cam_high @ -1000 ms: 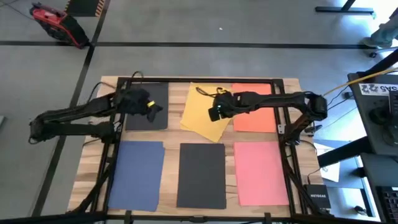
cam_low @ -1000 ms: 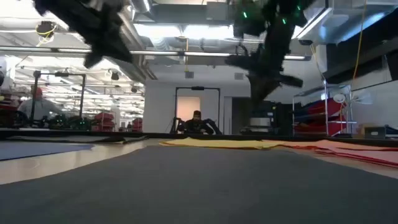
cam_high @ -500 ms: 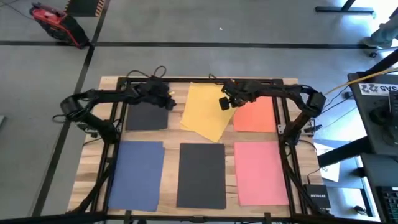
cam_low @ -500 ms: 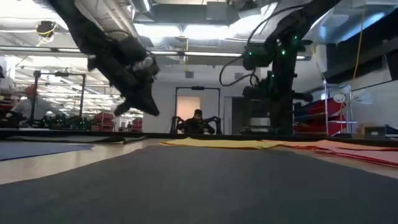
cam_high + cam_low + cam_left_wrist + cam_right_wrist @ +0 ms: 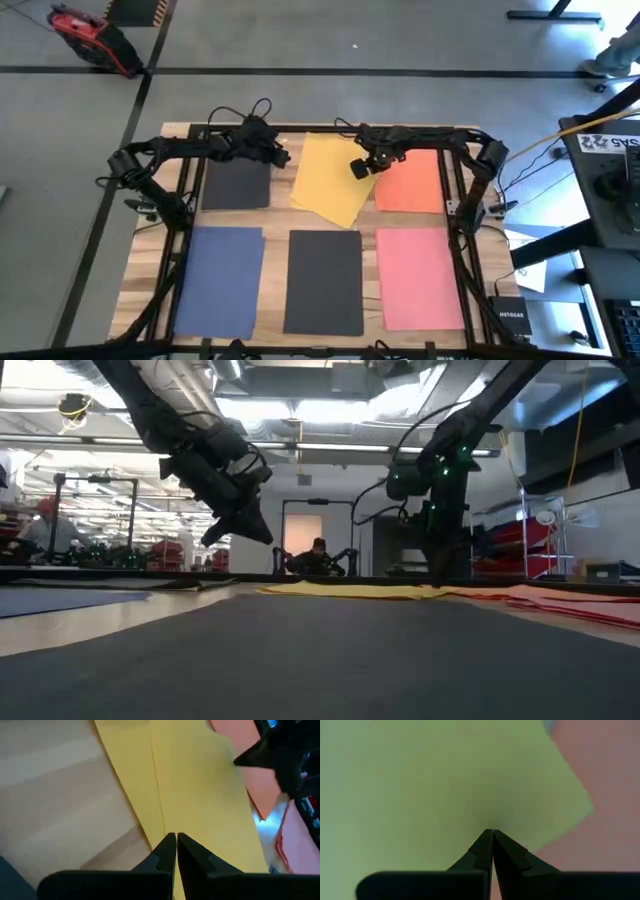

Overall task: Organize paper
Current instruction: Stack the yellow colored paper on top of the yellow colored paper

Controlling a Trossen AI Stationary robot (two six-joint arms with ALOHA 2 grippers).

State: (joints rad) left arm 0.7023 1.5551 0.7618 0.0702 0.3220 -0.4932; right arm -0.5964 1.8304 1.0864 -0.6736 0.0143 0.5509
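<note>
At the far middle of the pale wooden worktop (image 5: pixel 275 232), I see the skewed yellow paper sheet (image 5: pixel 330 180); left tool (image 5: pixel 283 158) closed beside its left edge, right tool (image 5: pixel 359 167) closed on its right edge.

The pale wooden surface (image 5: pixel 280 222) carries six sheets of paper in two rows. Far row: a dark sheet (image 5: pixel 236 185) at left, a yellow sheet (image 5: pixel 325 185) in the middle (turned askew, its right edge overlapping its neighbour), an orange sheet (image 5: pixel 415 188) at right. Near row: a blue sheet (image 5: pixel 220 280), a second dark sheet (image 5: pixel 325 282), a pink sheet (image 5: pixel 420 278), each lying flat and apart.
</note>
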